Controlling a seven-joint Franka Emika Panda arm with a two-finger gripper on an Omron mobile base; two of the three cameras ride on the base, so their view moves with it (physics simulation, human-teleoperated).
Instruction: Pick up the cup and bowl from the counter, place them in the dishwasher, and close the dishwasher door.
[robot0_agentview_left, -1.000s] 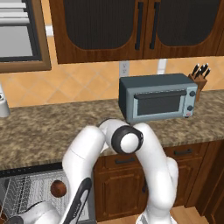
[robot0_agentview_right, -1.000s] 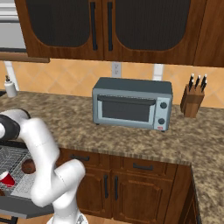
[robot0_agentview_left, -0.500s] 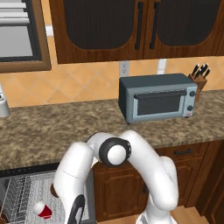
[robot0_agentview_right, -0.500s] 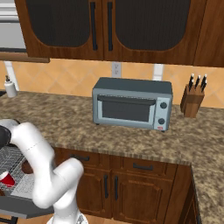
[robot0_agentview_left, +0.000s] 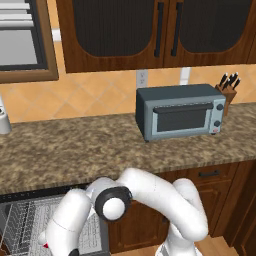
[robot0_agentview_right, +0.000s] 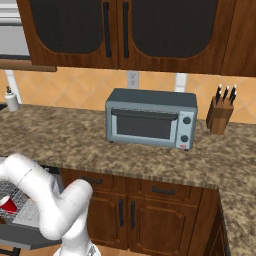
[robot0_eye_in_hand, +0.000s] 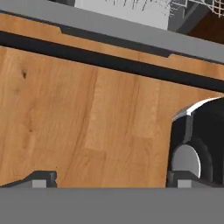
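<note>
Red cup (robot0_agentview_right: 8, 204) lying in open dishwasher (robot0_agentview_right: 30, 235) rack, perhaps tilted, toaster oven (robot0_agentview_right: 150, 118) on counter (robot0_agentview_right: 70, 145)

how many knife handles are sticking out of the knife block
3. The dark knife handles stand side by side in the brown wooden knife block at the right end of the speckled granite counter, right of the grey toaster oven. More may be hidden behind them.

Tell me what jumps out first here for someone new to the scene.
The white arm folds down low in front of the dark wooden cabinets, toward the open dishwasher with white wire racks at lower left. A small red tapered cup with a white rim lies in the rack. On the speckled brown granite counter stands a grey toaster oven, with a wooden knife block to its right.
</note>
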